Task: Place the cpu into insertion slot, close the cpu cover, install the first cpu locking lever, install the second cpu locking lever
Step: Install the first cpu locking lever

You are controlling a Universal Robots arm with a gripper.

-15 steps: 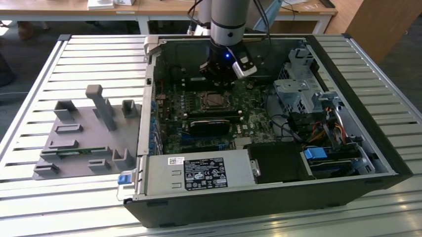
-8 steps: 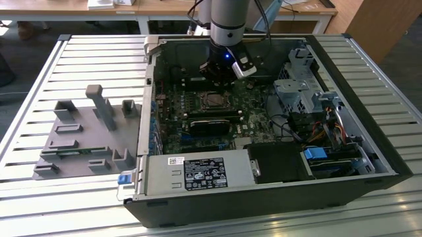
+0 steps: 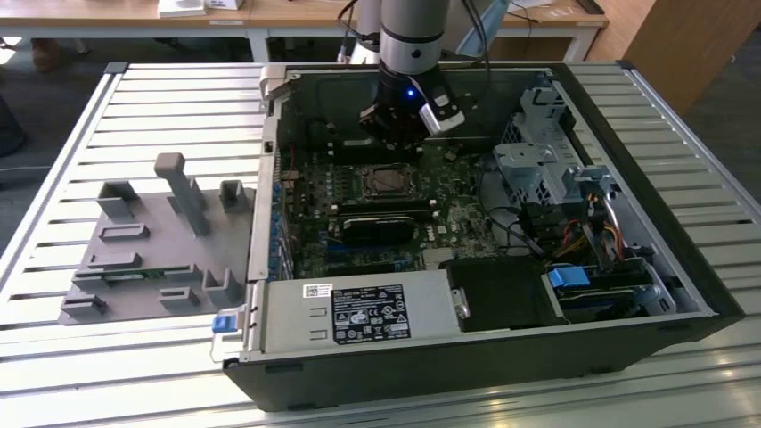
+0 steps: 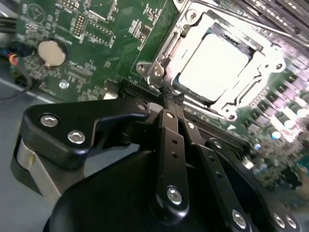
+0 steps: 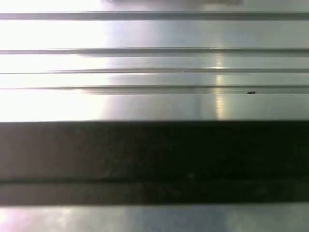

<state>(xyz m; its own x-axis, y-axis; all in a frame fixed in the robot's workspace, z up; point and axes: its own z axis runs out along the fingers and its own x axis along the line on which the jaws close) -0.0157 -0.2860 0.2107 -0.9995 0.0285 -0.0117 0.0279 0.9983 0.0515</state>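
in the exterior view an open computer case (image 3: 666,294) lies on its side on a desk (image 3: 143,98) of ribbed metal slats, its green motherboard (image 3: 312,192) facing up. the arm comes down from above into the far part of the case, and the gripper (image 3: 393,134) hangs over the board just beyond the insertion slot (image 3: 387,181), which sits near the middle of the board with the long black memory sticks (image 3: 380,214) just on its near side. in the second wrist view the gripper (image 4: 170,96) shows its two black fingers (image 4: 169,126) drawn together until the tips meet, with nothing between them; the tips stand just off the edge of the socket, at or very near its silvery frame, though whether they touch it cannot be told. the cpu (image 4: 215,63) lies flat inside the insertion slot (image 4: 159,70), its pale metal top bright under the light. the cpu cover (image 4: 263,60) lies down around the chip, its cut-out middle leaving the top bare. a round coin battery (image 4: 50,53) sits on the board well apart from the socket. on the exterior view's left, a grey fixture plate (image 3: 155,259) with upright blocks rests on the desk beside the case. the first wrist view shows the slats of the desk (image 5: 154,101) and a dark band across them.
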